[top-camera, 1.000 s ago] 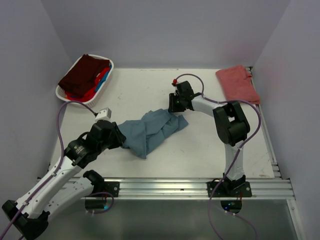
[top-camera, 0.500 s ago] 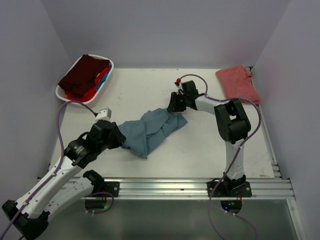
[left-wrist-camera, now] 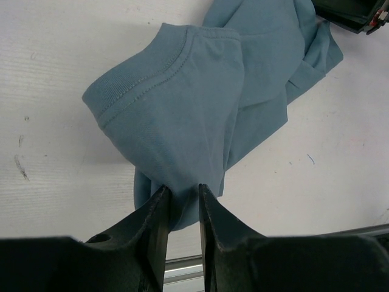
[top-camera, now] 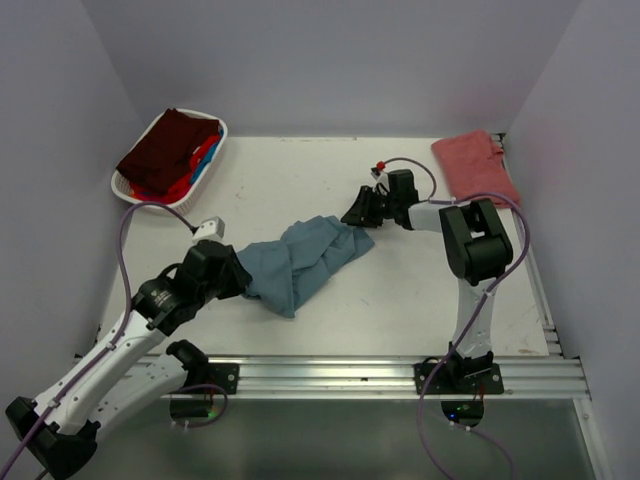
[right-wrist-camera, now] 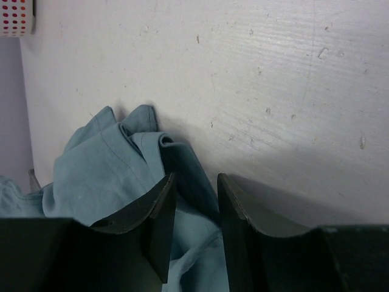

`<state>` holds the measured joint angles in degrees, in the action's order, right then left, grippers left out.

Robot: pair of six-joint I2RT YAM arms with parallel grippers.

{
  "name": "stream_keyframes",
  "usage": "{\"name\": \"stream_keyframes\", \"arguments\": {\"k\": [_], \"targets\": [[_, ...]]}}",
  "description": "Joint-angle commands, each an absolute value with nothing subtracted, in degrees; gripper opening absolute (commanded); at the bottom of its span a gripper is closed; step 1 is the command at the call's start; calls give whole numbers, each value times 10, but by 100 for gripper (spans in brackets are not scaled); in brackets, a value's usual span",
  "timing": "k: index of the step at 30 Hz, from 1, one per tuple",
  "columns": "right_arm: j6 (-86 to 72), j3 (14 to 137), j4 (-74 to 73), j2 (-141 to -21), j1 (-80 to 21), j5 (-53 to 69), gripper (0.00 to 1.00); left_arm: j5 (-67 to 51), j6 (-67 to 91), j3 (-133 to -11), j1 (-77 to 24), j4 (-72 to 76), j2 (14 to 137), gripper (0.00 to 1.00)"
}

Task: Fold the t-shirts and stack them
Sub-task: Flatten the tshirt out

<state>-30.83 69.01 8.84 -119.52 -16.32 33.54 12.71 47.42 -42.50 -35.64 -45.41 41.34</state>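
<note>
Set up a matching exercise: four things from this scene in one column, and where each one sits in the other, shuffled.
Things
1. blue-grey shirt
2. pink shirt
3. dark red shirt
4. basket

Places
a. far right corner of the table
b. on top, inside the basket
c. crumpled in the middle of the table
d. far left corner of the table

Pairs: 1-c, 2-a, 3-b, 4-d

A bare robot lab cell: plain walls (top-camera: 330, 60) enclosing a scuffed white table (top-camera: 300, 180).
</note>
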Motion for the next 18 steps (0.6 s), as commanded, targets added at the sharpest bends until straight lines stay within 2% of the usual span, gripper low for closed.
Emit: {"name": "stream_keyframes", "arguments": {"k": [1,13,18], "targets": [[-325,661,97,-1198,-157,343,38,125,477,-425,-355,-435,417,28],[-377,672,168,-1241,-160,404,36,117,475,-427,-355,-425,433,27],[-383,644,181,-1229,-148,386,41,119,476,-427,-355,-430,432,26]]}}
